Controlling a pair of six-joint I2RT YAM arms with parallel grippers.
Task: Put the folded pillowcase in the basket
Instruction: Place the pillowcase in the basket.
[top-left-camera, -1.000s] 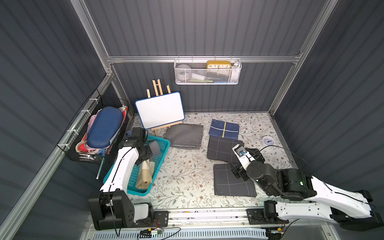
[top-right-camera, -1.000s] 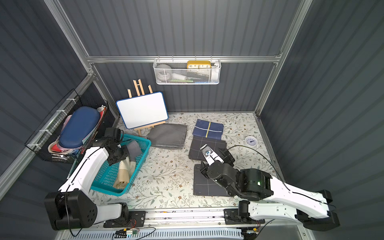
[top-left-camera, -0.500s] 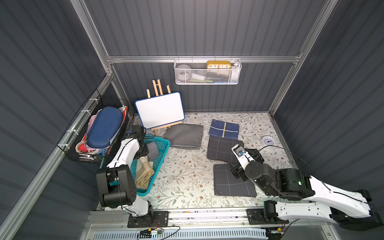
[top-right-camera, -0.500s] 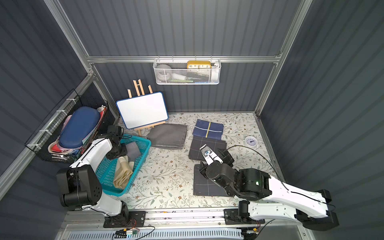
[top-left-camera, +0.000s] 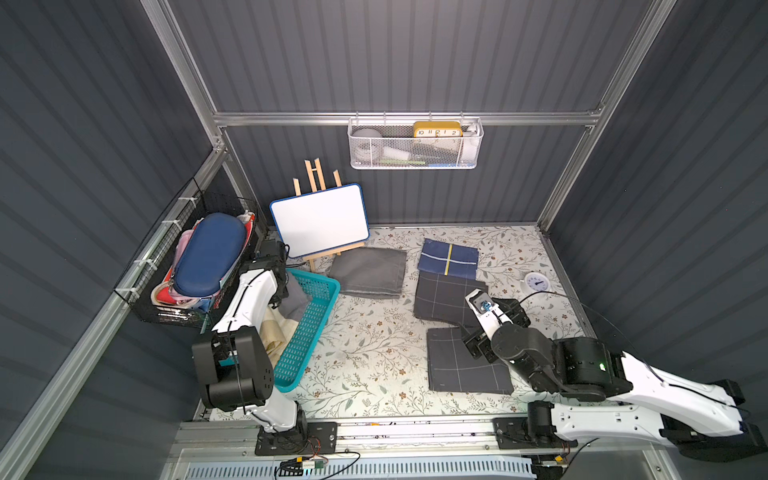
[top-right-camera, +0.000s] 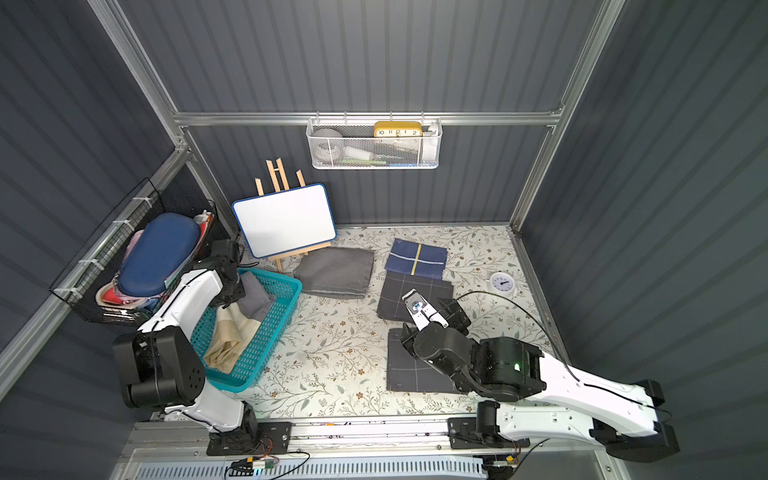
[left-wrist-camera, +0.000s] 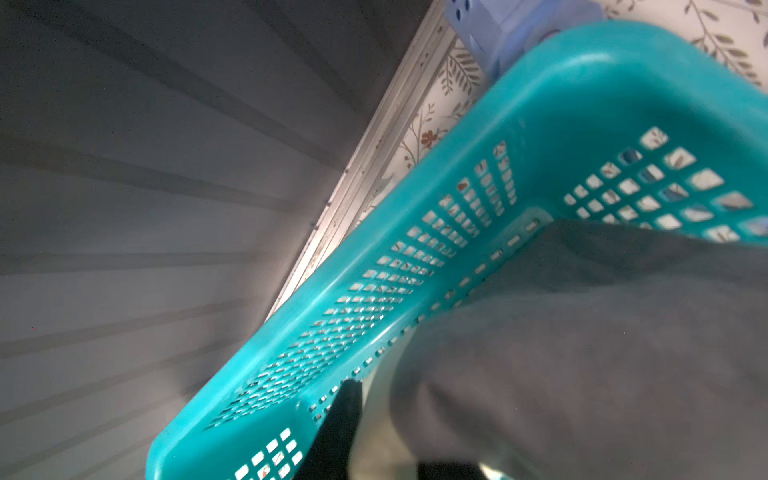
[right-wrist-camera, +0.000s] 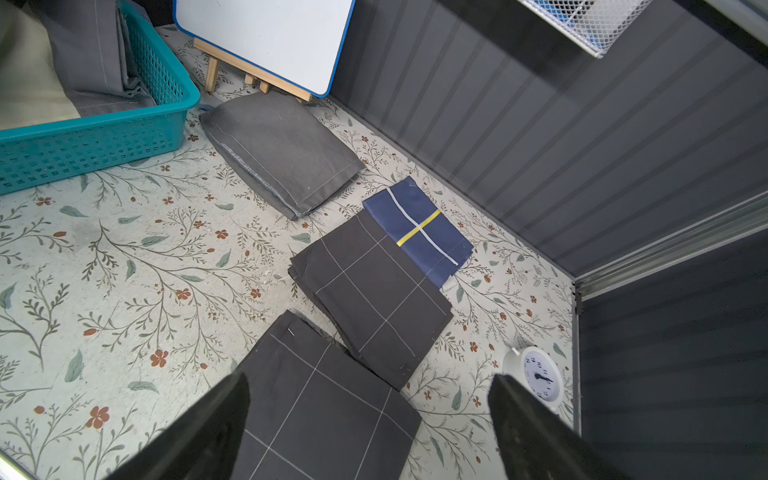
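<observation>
The teal basket (top-left-camera: 309, 328) (top-right-camera: 266, 332) stands at the table's left side. A grey folded pillowcase (top-left-camera: 296, 301) (top-right-camera: 255, 297) lies in its far end, partly over a beige cloth (top-left-camera: 276, 332). My left gripper (top-left-camera: 282, 291) (left-wrist-camera: 390, 453) sits low at that end beside the pillowcase (left-wrist-camera: 582, 332). Its jaws are just opening, with cloth still between them, close to the basket wall (left-wrist-camera: 415, 232). My right gripper (top-left-camera: 473, 343) (right-wrist-camera: 370, 386) hangs open and empty over a dark checked cloth (right-wrist-camera: 324, 399) at the front right.
Folded cloths lie on the table: grey (top-left-camera: 370, 272), navy with a yellow stripe (top-left-camera: 449, 257), and a second dark checked one (top-left-camera: 446, 297). A whiteboard on an easel (top-left-camera: 320, 220) stands behind the basket. A small white clock (top-left-camera: 537, 283) lies at the right.
My left gripper is letting go of the grey pillowcase, which stays in the basket. The left arm has moved toward the basket's far end. The right arm has not moved.
</observation>
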